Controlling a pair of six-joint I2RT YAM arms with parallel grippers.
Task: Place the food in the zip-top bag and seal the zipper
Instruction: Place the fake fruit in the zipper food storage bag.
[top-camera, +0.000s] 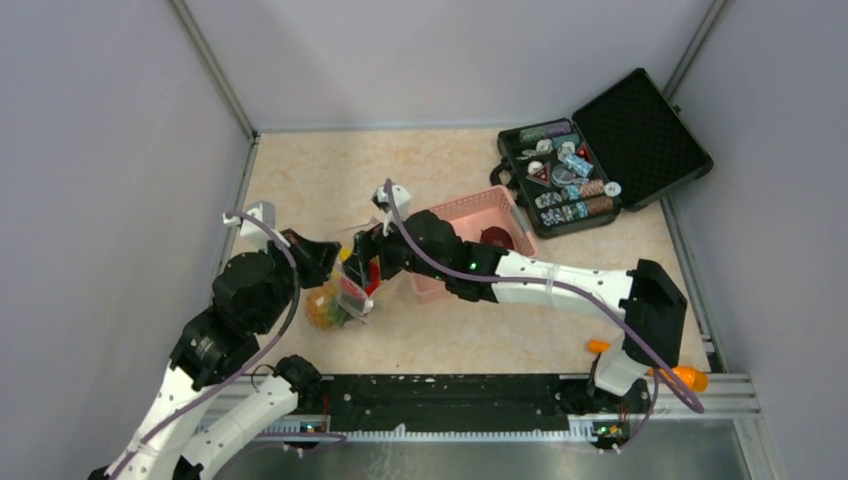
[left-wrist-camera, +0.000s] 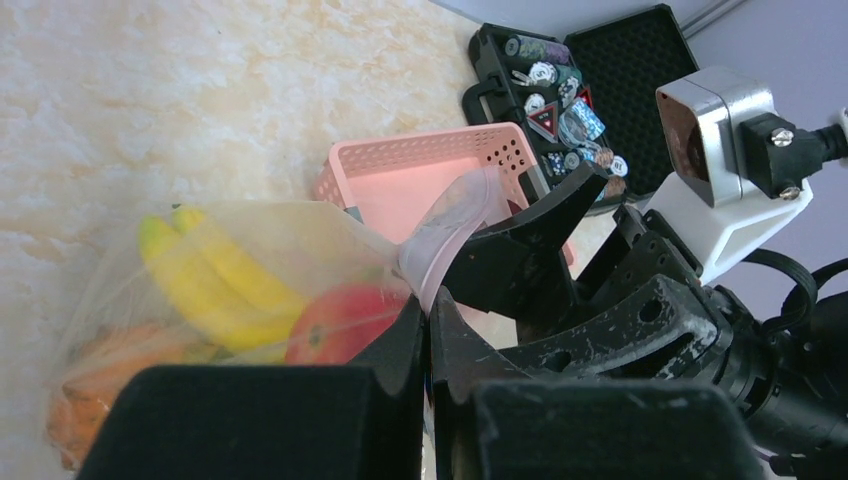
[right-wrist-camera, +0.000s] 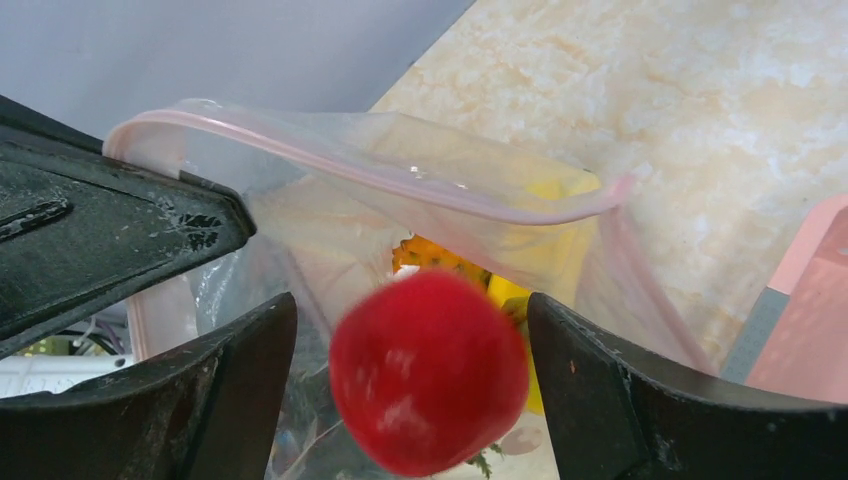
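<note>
Left arm: rises from its base at the near left and bends right and forward, the wrist tipped toward the bag.
Left gripper (left-wrist-camera: 428, 322): jaws pressed together, pinching one end of the zipper (right-wrist-camera: 400, 180).
Zip-top bag (left-wrist-camera: 200, 250): clear and crinkled, standing on the table (top-camera: 420, 170) between the two grippers, just left of the pink basket. Its mouth faces up and gapes open.
Zipper: a pale-pink strip, unsealed, its two sides bowed apart.
Bag contents: a yellow banana bunch (left-wrist-camera: 215, 275) leans along the left wall, and the orange-yellow pineapple (top-camera: 322, 308) lies low in the bag.
Right gripper (right-wrist-camera: 412, 350): jaws spread wide, hovering over the bag's mouth.
Red round fruit (right-wrist-camera: 428, 370): blurred, between the spread fingers with a gap on each side, right at the bag's mouth.
Right arm: stretches from the near right base across to the left, passing over the basket's near edge.
Pink basket (top-camera: 455, 208): holds the dark maroon round fruit (top-camera: 495, 238).
Black case (top-camera: 640, 130): lid open at the far right, small trinkets (top-camera: 560, 175) in its tray.
Orange carrot-like stick (top-camera: 685, 378): beside the right arm's base.
</note>
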